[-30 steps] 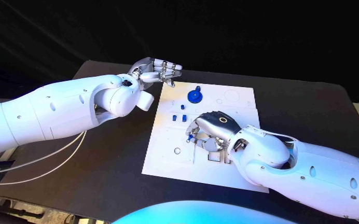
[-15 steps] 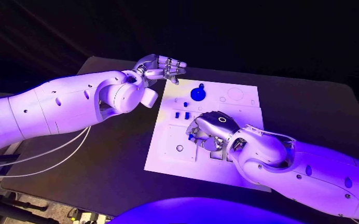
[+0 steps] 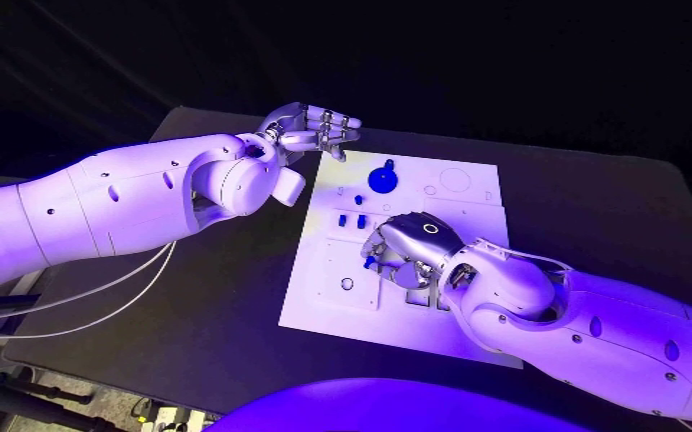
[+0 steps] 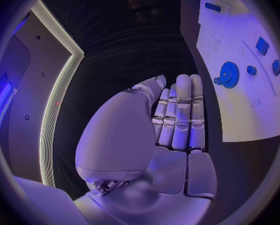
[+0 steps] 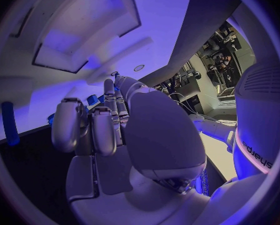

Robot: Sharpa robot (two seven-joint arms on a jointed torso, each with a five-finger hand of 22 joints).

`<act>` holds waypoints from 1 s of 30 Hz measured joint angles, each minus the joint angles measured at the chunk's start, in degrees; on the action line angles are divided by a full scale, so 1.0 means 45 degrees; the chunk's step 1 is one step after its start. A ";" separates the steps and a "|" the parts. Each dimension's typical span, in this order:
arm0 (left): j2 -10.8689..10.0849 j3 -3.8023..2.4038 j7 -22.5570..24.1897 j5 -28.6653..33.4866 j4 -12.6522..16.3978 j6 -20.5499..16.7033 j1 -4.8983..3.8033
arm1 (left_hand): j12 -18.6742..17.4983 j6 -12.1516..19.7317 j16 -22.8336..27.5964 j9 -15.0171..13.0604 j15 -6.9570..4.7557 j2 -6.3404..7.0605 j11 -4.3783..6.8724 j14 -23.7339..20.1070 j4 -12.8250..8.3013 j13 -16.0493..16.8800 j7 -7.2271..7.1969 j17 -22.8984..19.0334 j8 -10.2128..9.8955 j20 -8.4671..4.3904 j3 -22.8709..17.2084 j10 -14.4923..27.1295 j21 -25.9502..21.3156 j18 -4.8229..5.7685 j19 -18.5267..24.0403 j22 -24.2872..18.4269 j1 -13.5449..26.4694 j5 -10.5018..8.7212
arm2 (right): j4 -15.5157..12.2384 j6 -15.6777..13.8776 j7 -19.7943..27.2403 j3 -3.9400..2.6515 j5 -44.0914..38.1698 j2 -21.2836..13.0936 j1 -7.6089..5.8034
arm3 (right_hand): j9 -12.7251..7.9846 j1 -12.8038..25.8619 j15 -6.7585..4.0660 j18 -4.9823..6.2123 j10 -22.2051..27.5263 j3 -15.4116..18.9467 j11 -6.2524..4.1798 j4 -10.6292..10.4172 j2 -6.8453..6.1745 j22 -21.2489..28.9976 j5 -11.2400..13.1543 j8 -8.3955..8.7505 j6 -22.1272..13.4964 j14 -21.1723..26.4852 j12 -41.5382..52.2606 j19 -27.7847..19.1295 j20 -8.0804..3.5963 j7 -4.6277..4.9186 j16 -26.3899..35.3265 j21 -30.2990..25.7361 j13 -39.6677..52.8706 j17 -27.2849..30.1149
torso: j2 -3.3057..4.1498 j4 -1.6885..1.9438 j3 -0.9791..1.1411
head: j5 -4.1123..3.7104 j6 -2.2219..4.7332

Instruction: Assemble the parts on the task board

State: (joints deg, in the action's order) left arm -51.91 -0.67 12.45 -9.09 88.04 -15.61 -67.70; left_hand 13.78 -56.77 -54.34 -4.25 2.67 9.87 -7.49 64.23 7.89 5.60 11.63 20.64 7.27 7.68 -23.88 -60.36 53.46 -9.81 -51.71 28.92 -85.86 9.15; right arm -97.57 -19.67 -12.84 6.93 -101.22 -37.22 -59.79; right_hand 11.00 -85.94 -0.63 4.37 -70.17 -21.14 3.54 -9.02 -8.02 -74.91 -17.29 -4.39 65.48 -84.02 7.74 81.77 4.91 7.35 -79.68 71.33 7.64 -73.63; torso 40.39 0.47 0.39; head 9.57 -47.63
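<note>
Flat white rectangular task board (image 3: 325, 297) lying mid-table. Round blue toothed gear part (image 3: 381, 180) lies near its far edge. Two small blue block parts (image 3: 351, 222) sit just nearer.

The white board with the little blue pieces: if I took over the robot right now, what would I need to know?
Left robot hand: off the far-left corner of the task board, fingers straight and together, holding nothing.
Right robot hand: low over the board's middle, fingers curled down; a small blue part shows at its fingertips, but I can't tell if it's gripped.
Blue gear sits near the board's far edge, with two small blue blocks nearer the middle.
Done: can't tell if any piece is seated.
Left: the board's holes and recesses look unfilled, so most of the assembly remains.
</note>
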 measured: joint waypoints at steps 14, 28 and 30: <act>0.0002 0.0000 -0.0038 0.0000 -0.0013 0.0012 0.0000 | 0.0000 0.0000 0.0000 0.0004 0.0000 -0.0041 0.0000 0.0000 0.0000 -0.0006 0.0000 -0.0016 0.0000 0.0000 0.0000 0.0000 -0.0047 0.0000 0.0000 -0.0014 0.0041 0.0000 | -0.0049 -0.0015 -0.0084 0.0016 -0.0135 -0.0084 0.0024 | -0.0002 0.0000 0.0000 0.0000 0.0000 -0.0049 0.0000 0.0053 0.0000 0.0002 0.0004 0.0011 -0.0008 0.0000 0.0000 0.0000 0.0000 0.0007 0.0000 0.0000 0.0011 0.0000 | -0.0002 -0.0009 0.0010 | 0.0001 0.0021; 0.0008 0.0000 -0.0105 0.0000 -0.0017 0.0073 0.0000 | 0.0000 0.0065 0.0000 0.0010 0.0044 -0.0052 0.0000 -0.0044 0.0000 -0.0011 0.0026 -0.0024 0.0000 0.0000 0.0000 0.0000 -0.0047 -0.0001 0.0000 -0.0015 0.0052 0.0000 | -0.0058 -0.0015 -0.0287 0.0017 -0.0313 -0.0047 0.0025 | 0.0015 0.0054 0.0000 0.0001 -0.0030 -0.0049 -0.0030 0.0053 -0.0055 -0.0007 0.0004 0.0043 0.0084 0.0000 0.0001 0.0000 0.0000 0.0017 0.0000 0.0000 0.0025 0.0000 | -0.0002 -0.0001 0.0001 | -0.0028 0.0056; 0.0009 0.0000 -0.0114 0.0001 -0.0016 0.0085 0.0000 | 0.0000 0.0065 0.0000 0.0009 0.0044 -0.0052 0.0000 -0.0044 0.0001 -0.0010 0.0026 -0.0028 0.0000 0.0000 0.0000 0.0000 -0.0047 0.0001 0.0000 -0.0015 0.0052 0.0000 | -0.0058 0.0065 -0.0359 0.0018 -0.0356 -0.0004 0.0025 | 0.0015 0.0074 0.0000 0.0001 -0.0048 -0.0084 -0.0046 0.0088 -0.0055 -0.0007 0.0004 -0.0001 0.0089 0.0000 0.0001 0.0000 0.0000 0.0012 0.0000 0.0000 0.0026 -0.0001 | -0.0001 -0.0001 0.0000 | -0.0028 0.0060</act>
State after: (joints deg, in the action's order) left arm -51.87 -0.67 11.93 -9.09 87.97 -15.23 -67.70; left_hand 13.77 -56.48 -54.34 -4.21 2.86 9.63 -7.49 64.03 7.89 5.55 11.74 20.51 7.27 7.68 -23.88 -60.36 53.25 -9.80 -51.71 28.85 -85.62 9.15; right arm -97.83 -19.37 -14.45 7.01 -102.82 -37.24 -59.67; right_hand 11.07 -85.61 -0.63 4.37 -70.39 -21.52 3.33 -8.62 -8.27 -74.94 -17.27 -4.40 65.88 -84.02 7.75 81.77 4.91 7.41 -79.68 71.33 7.76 -73.64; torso 40.38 0.46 0.39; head 9.44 -47.36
